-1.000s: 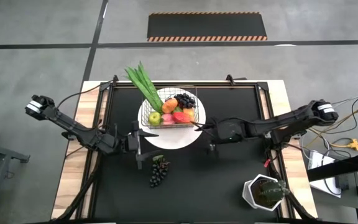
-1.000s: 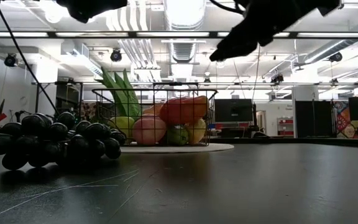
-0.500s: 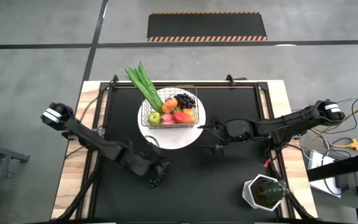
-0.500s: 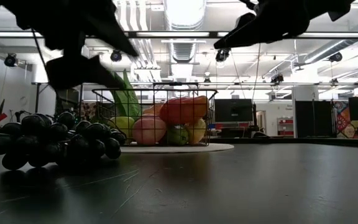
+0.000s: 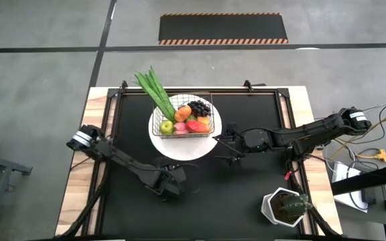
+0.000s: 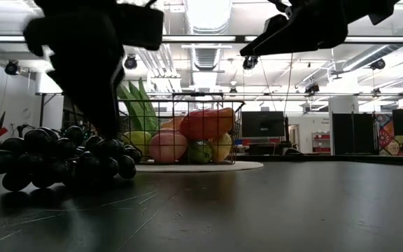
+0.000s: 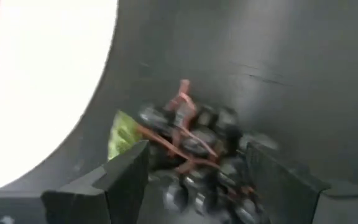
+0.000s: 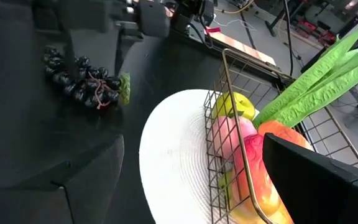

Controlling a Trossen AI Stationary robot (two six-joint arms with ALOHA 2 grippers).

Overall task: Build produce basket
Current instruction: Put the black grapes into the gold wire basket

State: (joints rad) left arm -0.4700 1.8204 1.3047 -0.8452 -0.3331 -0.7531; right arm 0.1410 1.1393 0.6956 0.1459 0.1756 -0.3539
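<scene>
The grey wire basket [image 5: 183, 124] stands on a round white plate [image 5: 179, 148] and holds several toy fruits, with green stalks [image 5: 153, 90] sticking out over its far left corner. A dark grape bunch [image 6: 54, 157] lies on the black table, nearer than the plate. My left gripper [image 5: 171, 186] is down over it and hides it in the high view. In the left wrist view the open fingers [image 7: 129, 180] stand on either side of the bunch [image 7: 191, 149]. My right gripper [image 5: 221, 148] is open and empty above the plate's right edge. My left gripper comes at the dark grape bunch from above, one finger on each side of it. The bunch lies on the table. I cannot tell whether the fingers touch it.
A white hexagonal pot with a green plant [image 5: 285, 207] stands at the table's near right corner. Black matting lies bare to the right of the grape bunch and near the front edge.
My left gripper has gone from beside the plate's left edge toward the table's near edge and right, and down over the grape bunch, staying open. The bunch has not moved. My right gripper has drawn back a little from the basket toward the table's right edge.
</scene>
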